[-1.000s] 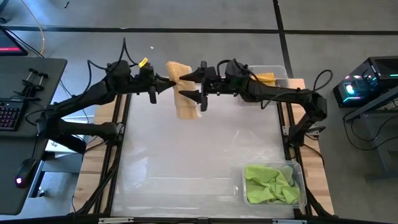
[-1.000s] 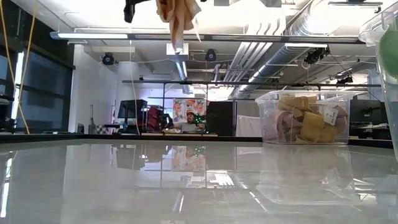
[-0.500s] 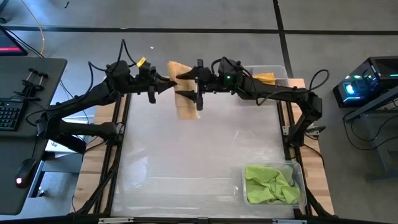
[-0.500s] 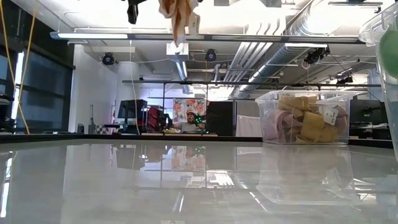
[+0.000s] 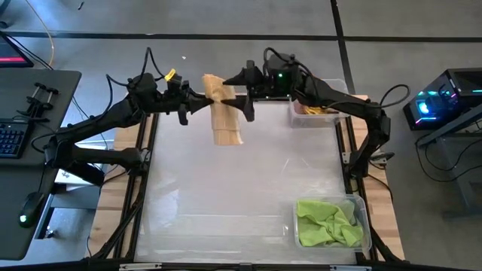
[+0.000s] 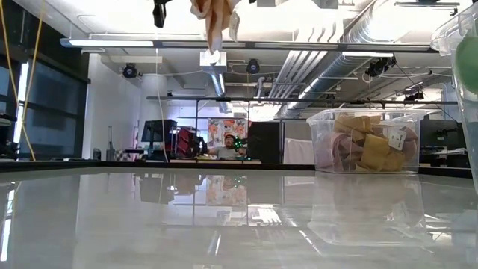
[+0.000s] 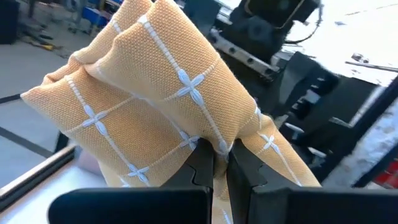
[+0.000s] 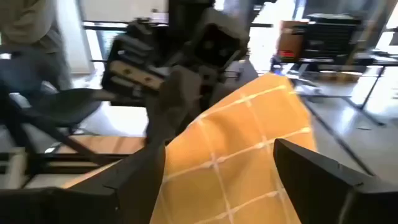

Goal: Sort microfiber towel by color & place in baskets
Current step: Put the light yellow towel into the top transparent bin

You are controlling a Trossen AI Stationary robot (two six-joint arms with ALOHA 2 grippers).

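An orange towel with white grid lines is held high above the table near its far edge, and its lower end hangs at the top of the low view. My left gripper is shut on it from the left. My right gripper is open at the towel's right side. In the right wrist view its two fingers stand on either side of the cloth; I cannot tell whether they touch it. One clear basket with orange towels sits at the far right. Another with green towels sits at the near right. My left gripper pinches a bunched fold of the orange towel between its two fingers, with several layers gathered there. The fingers come level from the table's left. The towel is lifted clear of the table; part puffs up over the fingers and the rest hangs below them.
The glossy white tabletop lies open between the arms and the near-right basket. The orange-towel basket shows in the low view at the right, and the green one's wall at the right edge. A person stands beyond the table.
My right gripper, still open, has moved toward the table's far edge and turned, so more of the towel's hanging part now shows in the high view. My left gripper has kept its hold, and the towel's lower end has risen slightly in the low view.
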